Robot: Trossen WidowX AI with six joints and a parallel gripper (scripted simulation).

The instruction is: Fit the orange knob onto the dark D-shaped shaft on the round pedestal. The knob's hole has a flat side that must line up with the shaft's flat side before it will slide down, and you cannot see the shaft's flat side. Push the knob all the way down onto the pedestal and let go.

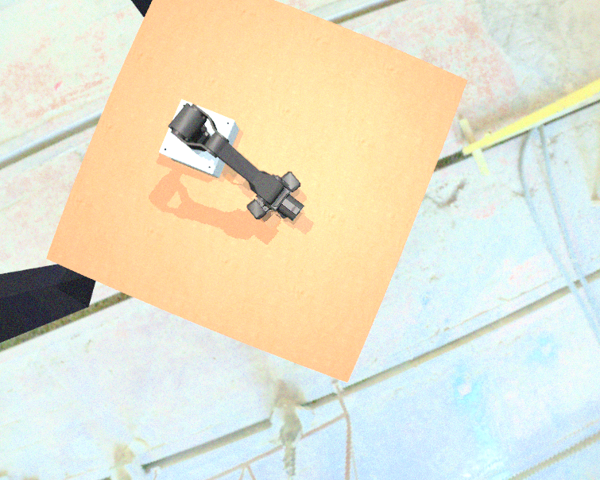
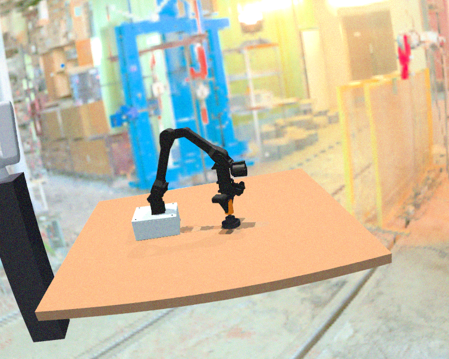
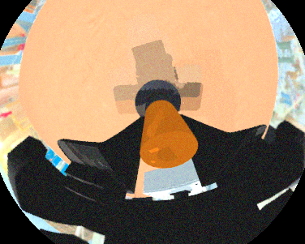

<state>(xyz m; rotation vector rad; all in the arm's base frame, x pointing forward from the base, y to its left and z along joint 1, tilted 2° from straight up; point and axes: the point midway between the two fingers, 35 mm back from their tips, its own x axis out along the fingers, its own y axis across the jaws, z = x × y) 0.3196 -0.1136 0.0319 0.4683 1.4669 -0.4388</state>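
The orange knob [image 2: 230,207] [image 3: 168,141] is held upright, or nearly so, between the fingers of my gripper [image 2: 229,205] [image 3: 161,118], which is shut on it. The dark round pedestal [image 2: 231,223] [image 3: 157,87] stands on the table directly below the knob. In the exterior view the knob's lower end is at the top of the dark shaft, well above the pedestal's broad base; whether they touch is too small to tell. The shaft's flat side and the knob's hole are hidden. In the top view the arm covers both knob and pedestal.
The arm's white base box [image 1: 224,126] [image 2: 156,229] [image 3: 172,179] stands on the orange-tan table [image 1: 353,126] [image 2: 264,263] [image 3: 91,44]. A black pillar [image 2: 16,255] carrying a grey arm [image 2: 5,132] stands beyond the table's left edge in the exterior view.
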